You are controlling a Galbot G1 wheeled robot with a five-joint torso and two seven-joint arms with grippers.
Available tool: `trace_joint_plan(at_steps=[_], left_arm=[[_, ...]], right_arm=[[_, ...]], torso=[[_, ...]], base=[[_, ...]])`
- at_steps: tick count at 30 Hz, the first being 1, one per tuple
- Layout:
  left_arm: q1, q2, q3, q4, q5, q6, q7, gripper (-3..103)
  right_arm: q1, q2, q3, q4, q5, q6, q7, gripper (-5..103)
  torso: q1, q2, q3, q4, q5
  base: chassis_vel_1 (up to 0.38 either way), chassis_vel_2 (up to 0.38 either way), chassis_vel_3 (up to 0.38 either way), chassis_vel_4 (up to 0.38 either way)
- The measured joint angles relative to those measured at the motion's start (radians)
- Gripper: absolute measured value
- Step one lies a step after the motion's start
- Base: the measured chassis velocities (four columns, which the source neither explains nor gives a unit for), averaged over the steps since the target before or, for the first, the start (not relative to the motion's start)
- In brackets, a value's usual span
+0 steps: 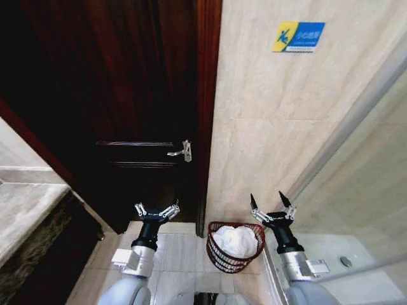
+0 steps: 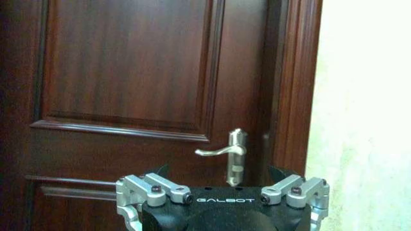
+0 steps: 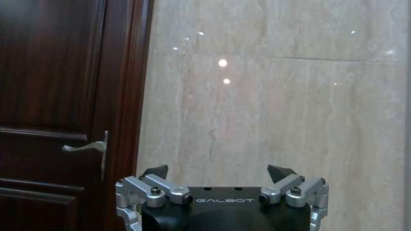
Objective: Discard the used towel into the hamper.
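At lower centre of the head view, the hamper is sitting on the floor tiles with the white towel lying inside. The right tool is hovering just beside its rim, fingers apart and empty; the left tool, also spread, is pointing toward the dark door.

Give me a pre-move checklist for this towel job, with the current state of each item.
1. Towel inside the hamper: ok, a white bundle lies within the rim.
2. Hamper upright on the floor by the wall: ok.
3. Left gripper empty: ok, open, raised in front of the door.
4. Right gripper empty: ok, open, above and beside the hamper's far edge.
5. No towel hanging over the rim: ok on the visible side; the far side is partly hidden, cannot tell.
6. Door handle clear of both grippers: ok.
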Motion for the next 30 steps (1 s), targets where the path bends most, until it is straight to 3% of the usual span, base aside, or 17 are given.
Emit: trace_joint_plan(at_steps=[30], left_arm=[[0.000, 0.000, 0.000, 0.000, 0.000, 0.000, 0.000, 100]], right_arm=[[0.000, 0.000, 0.000, 0.000, 0.000, 0.000, 0.000, 100]], torso=[[-0.003, -0.005, -0.002, -0.0001, 0.0000]], base=[[-0.002, -0.001, 0.006, 0.008]])
